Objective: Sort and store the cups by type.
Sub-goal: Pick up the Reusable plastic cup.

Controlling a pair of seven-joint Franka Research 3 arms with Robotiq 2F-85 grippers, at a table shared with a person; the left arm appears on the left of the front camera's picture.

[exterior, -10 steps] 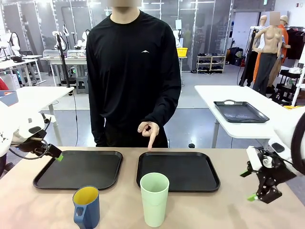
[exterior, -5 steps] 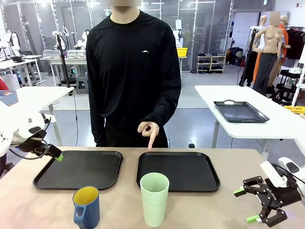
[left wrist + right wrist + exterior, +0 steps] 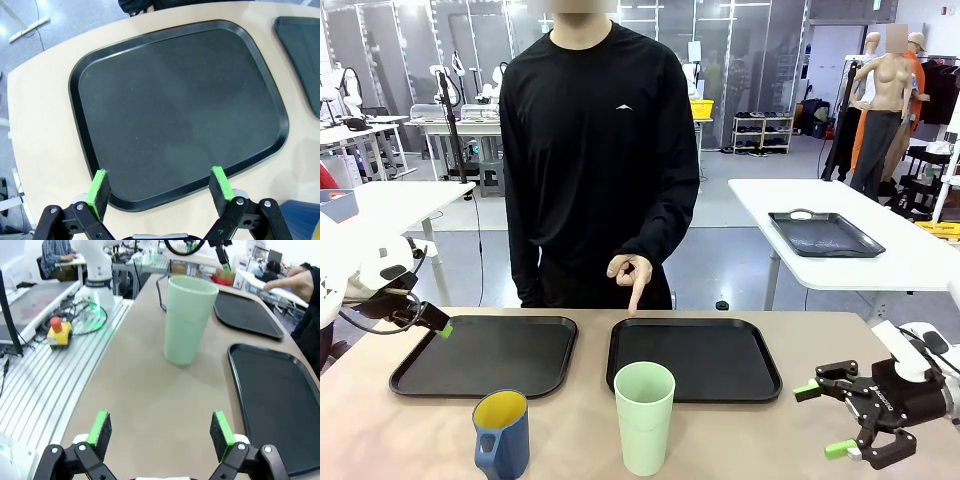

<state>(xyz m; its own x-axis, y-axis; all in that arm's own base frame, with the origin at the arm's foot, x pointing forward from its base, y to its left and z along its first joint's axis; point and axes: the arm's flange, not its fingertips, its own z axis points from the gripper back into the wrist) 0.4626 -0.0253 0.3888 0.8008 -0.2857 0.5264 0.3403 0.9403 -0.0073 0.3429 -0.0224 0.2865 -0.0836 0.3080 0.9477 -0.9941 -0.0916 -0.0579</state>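
**Two cups on the worktop, both grippers wide**

We saw a tan worktop with a person in a black top standing at its far side. Two black trays lay side by side on it, the left tray and the right tray. The tumbler stood upright on the worktop just in front of the right tray. The mug stood to its left, in front of the left tray, its handle facing our side. The right gripper hovered low over the worktop's right end, jaws wide and holding nothing, aimed at the tumbler but well apart from it. The left gripper hung over the left tray's edge, also wide and holding nothing. The person's hand pointed one finger down at the right tray's far edge.
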